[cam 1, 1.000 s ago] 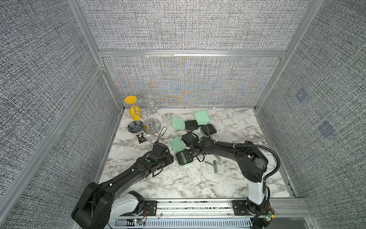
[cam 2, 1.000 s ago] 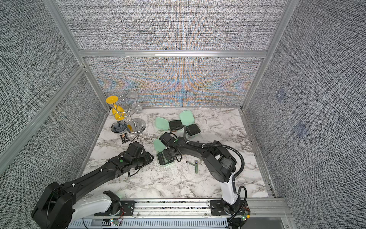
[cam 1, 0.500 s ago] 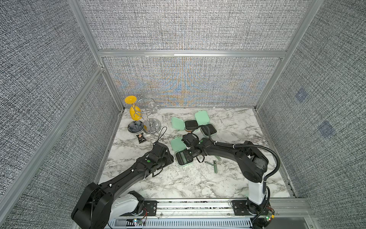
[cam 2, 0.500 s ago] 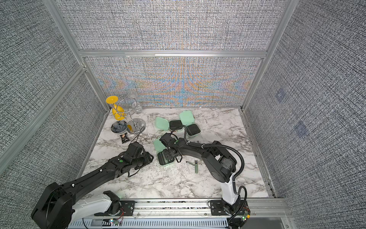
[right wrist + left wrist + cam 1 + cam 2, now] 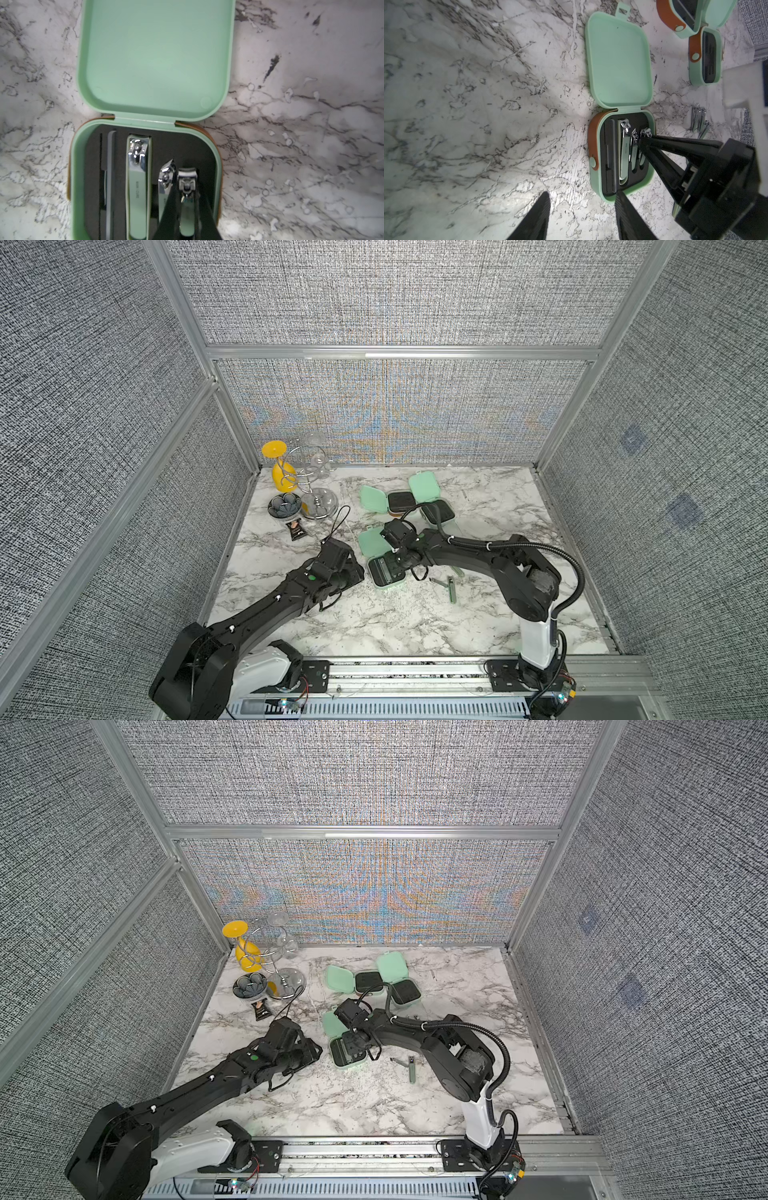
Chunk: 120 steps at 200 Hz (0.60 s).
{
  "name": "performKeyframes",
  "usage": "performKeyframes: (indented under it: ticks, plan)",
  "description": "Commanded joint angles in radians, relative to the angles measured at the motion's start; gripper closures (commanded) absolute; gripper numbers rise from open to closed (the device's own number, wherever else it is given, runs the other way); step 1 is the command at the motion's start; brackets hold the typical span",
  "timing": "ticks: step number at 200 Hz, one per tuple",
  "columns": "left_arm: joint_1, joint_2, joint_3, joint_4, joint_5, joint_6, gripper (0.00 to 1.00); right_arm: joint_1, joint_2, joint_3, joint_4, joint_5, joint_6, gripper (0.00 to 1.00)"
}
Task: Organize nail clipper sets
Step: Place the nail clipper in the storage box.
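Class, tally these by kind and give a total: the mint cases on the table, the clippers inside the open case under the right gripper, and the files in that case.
Cases: 3
Clippers: 3
File: 1
Total: 7

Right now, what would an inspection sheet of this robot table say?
Surface: marble table, white with grey veins.
Job's things: far cases and near case all open; near case holds clippers; loose tools lie beside it.
Clutter: dish, packet, yellow glass, wire stand in a far corner.
Grippers: right gripper shut on small clipper inside near case; left gripper open, empty, by that case.
Cables: hose arcs over right arm; thin loop at left wrist.
Surroundings: grey fabric walls, metal frame.
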Motion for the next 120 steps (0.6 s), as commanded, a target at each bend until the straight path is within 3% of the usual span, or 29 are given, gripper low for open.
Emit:
performKeyframes:
  ticks: [1,81,120]
  plan:
    - [0.001,-0.002,-0.001,0.017,-0.009,-0.001,0.47,0.001,0.013,0.009,-0.061,0.03,0.013,0.99]
    - [0.001,-0.005,-0.004,0.018,-0.012,-0.002,0.47,0.009,0.044,0.044,-0.118,0.04,0.015,0.97]
    - [0.001,-0.006,-0.006,0.018,-0.012,-0.002,0.47,0.01,0.035,0.064,-0.142,0.048,0.008,0.8]
